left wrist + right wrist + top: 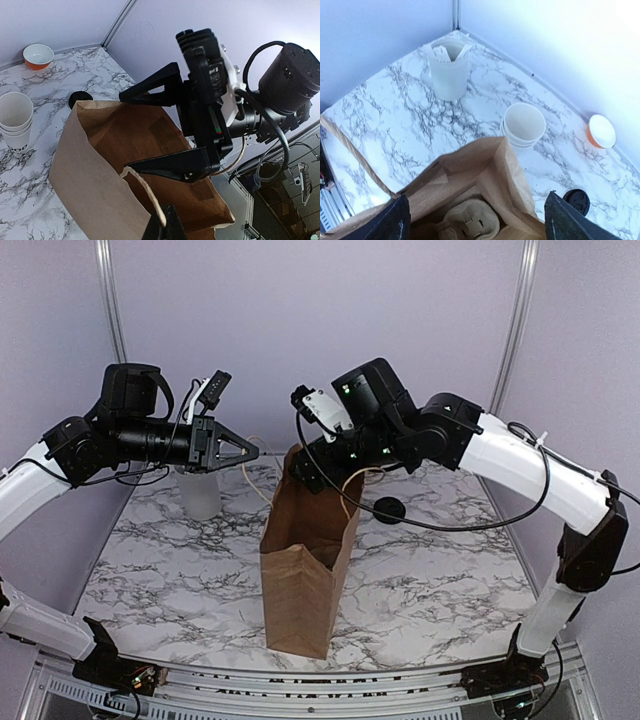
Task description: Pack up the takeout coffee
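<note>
The left arm (25, 495) reaches in from the left side, its dark forearm lying roughly level and its wrist pointing to the right; the left gripper (250, 450) has its jaws pressed together, pinching a thin paper handle (145, 187) at the fingertips (167, 225); the right arm (520, 465) rises from its base at the right, elbow held high, then slopes inward and bends down at the wrist; the right gripper (125, 131) points left and slantingly down, its two black fingers (387, 222) spread wide apart.
</note>
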Controlling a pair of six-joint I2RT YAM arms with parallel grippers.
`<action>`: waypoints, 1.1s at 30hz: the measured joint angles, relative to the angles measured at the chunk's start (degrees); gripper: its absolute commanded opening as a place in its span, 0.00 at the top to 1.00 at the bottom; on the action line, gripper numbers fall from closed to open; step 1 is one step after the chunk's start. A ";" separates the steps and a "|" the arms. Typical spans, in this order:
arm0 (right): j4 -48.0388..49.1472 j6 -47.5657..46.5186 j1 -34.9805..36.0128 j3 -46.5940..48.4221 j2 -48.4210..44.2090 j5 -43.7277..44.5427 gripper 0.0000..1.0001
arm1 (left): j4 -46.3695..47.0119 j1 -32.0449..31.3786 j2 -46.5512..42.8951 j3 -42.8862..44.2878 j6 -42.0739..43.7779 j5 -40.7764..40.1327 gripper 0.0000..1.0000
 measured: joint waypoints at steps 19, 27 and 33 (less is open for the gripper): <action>14.12 6.80 -8.31 -4.72 -7.10 3.28 0.08 | 0.04 0.00 0.00 0.37 -1.44 0.37 1.00; 15.91 10.58 -16.81 -16.06 -18.08 0.98 0.08 | -0.28 0.00 -0.24 0.98 -1.46 -4.44 1.00; 17.09 13.46 -23.21 -23.93 -21.90 -1.55 0.09 | -2.56 0.00 -2.91 0.98 -1.42 -11.04 1.00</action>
